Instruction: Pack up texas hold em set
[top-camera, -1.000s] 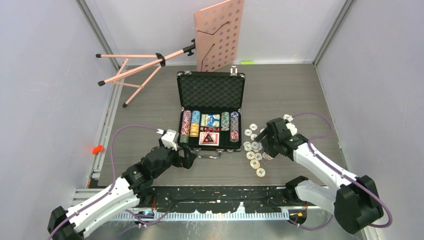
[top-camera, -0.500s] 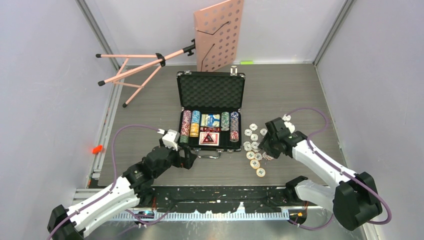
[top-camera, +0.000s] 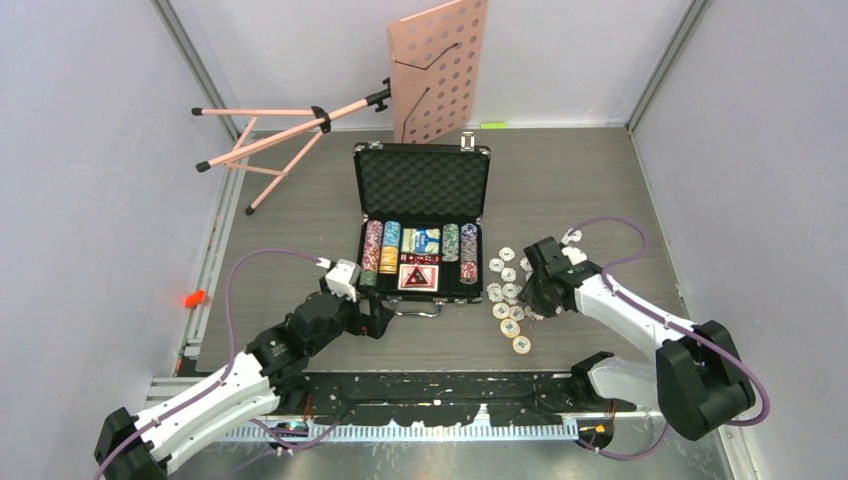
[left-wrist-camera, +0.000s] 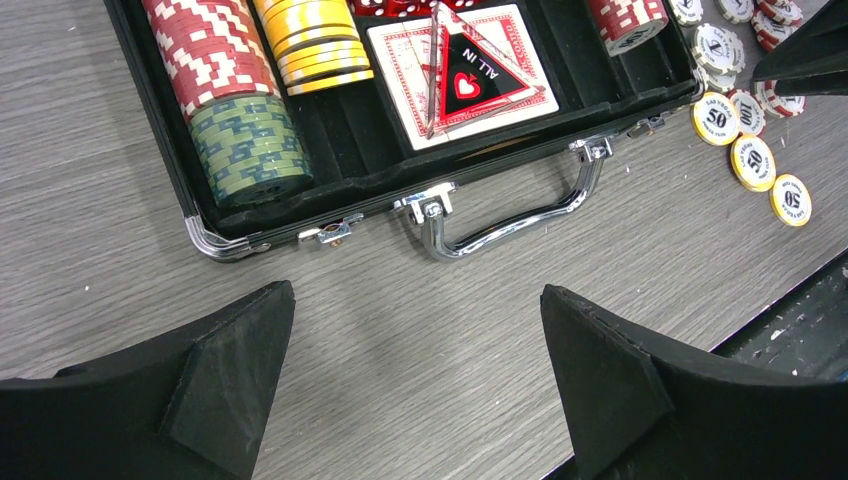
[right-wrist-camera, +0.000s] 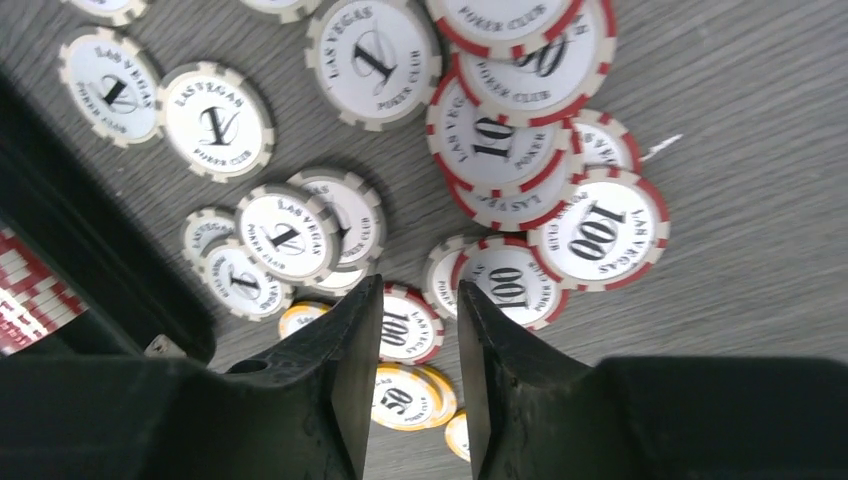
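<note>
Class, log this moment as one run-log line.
left gripper: open, near handle | right gripper: narrow gap over loose chips | case: open, partly filled

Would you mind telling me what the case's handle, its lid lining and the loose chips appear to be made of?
The handle looks like chrome-plated metal, bright and mirror-glossy. The lid lining seems black foam, matte with a dimpled egg-crate surface. The loose chips are probably moulded plastic or clay composite, semi-matte, with printed centre labels; the look leaves that open.

I read "ALL IN" on the triangular marker (left-wrist-camera: 468, 78); my loose chips (right-wrist-camera: 372, 55) say "LAS VEGAS POKER CLUB", numbered 1, 10, 50, 100.
</note>
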